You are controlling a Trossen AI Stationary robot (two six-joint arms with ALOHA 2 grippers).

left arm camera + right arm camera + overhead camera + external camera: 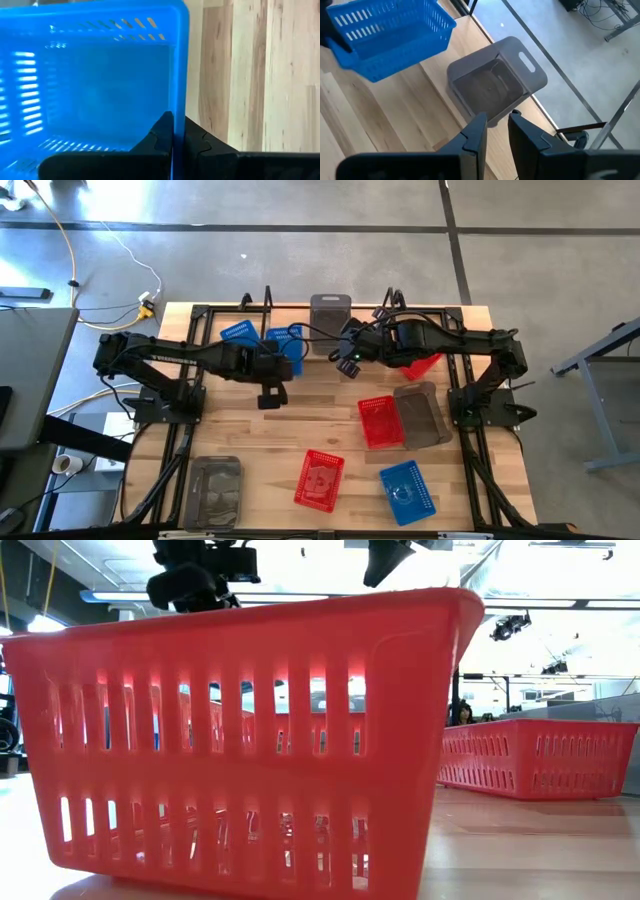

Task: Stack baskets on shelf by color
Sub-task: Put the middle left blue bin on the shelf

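Observation:
My left gripper (282, 364) is shut on a blue basket (287, 345), which also shows in the right wrist view (385, 37). It is near the shelf (365, 308) at the table's far edge. A second blue basket (238, 332) sits at the shelf's left part. A grey basket (495, 85) stands on its base at the shelf's middle. My right gripper (497, 132) hovers near the grey basket, open by a narrow gap with nothing in it. A red basket (422, 366) lies under the right arm. My left gripper pinches one wall of the blue basket at its rim (178, 100), one finger inside the basket and one outside. The fingers slant down onto it. In the right wrist view the basket is tilted and looks lifted off the wood.
On the tabletop lie a red basket (380, 422) beside a grey one (420, 415), another red (320, 480), a blue (408, 490) and a grey (215, 490) near the front. Black rod uprights (268, 300) frame the shelf. The nearest red basket (250, 740) fills the low view.

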